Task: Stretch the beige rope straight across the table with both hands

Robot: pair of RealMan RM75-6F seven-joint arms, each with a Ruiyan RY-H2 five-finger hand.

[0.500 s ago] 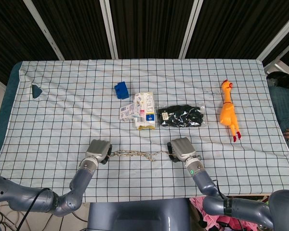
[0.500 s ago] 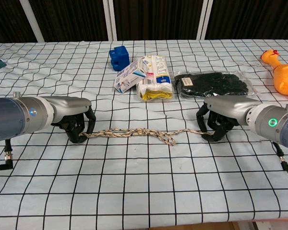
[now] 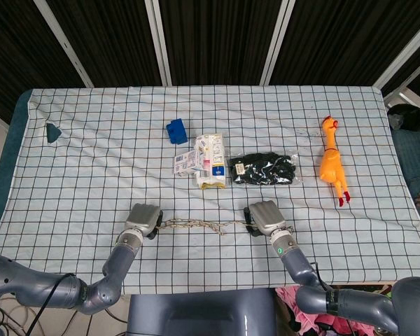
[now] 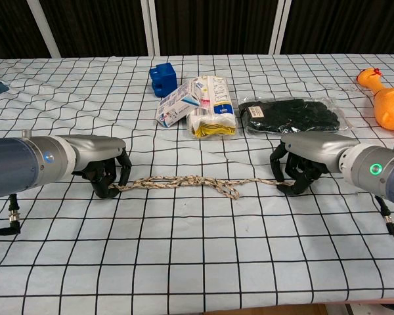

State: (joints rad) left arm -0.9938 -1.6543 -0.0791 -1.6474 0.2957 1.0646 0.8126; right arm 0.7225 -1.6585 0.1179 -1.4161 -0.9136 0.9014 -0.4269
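Observation:
The beige rope [image 4: 184,182] lies across the checked tablecloth near the front edge, mostly straight, with a small kink right of its middle [image 3: 199,225]. My left hand [image 4: 105,169] grips its left end with fingers curled down onto the cloth [image 3: 143,220]. At the other end my right hand [image 4: 301,165] grips the rope, fingers curled under [image 3: 264,218]. Both rope ends are hidden inside the hands.
Behind the rope lie a white and yellow packet [image 4: 210,115], a small carton [image 4: 177,106], a blue block [image 4: 163,79] and a black bag [image 4: 292,117]. An orange rubber chicken [image 3: 332,162] sits at the right, a dark wedge [image 3: 53,132] far left.
Both hands have stayed in place and the rope looks about the same. Nothing else has moved either.

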